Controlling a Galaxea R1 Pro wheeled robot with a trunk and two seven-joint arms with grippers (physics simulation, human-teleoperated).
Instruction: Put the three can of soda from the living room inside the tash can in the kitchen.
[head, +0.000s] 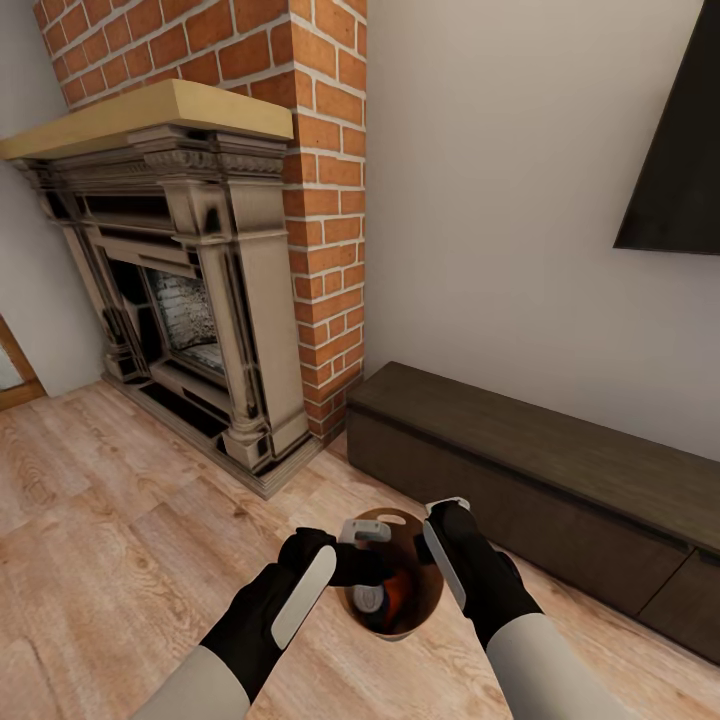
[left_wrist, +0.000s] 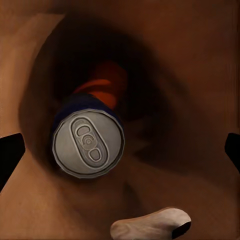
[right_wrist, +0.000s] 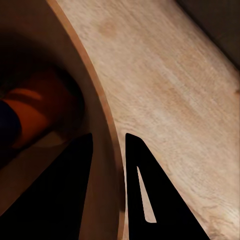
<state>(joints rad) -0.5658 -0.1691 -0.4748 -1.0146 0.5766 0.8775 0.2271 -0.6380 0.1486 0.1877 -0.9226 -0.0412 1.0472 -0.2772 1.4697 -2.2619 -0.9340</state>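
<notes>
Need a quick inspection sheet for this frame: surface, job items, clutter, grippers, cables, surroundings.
Surface: light wood plank floor; the bin hangs above it between the arms.
Job's things: trash can holds a dark blue soda can, grey top facing the left wrist camera, and at least one orange soda can behind it. Third can cannot be made out.
Clutter: nothing seen.
Grippers: right gripper straddles the bin rim, one finger inside, one outside. Left gripper is at the opposite rim; closure unclear.
Cables: nothing seen.
Surroundings: red-brick fireplace, low dark cabinet, wall TV.
</notes>
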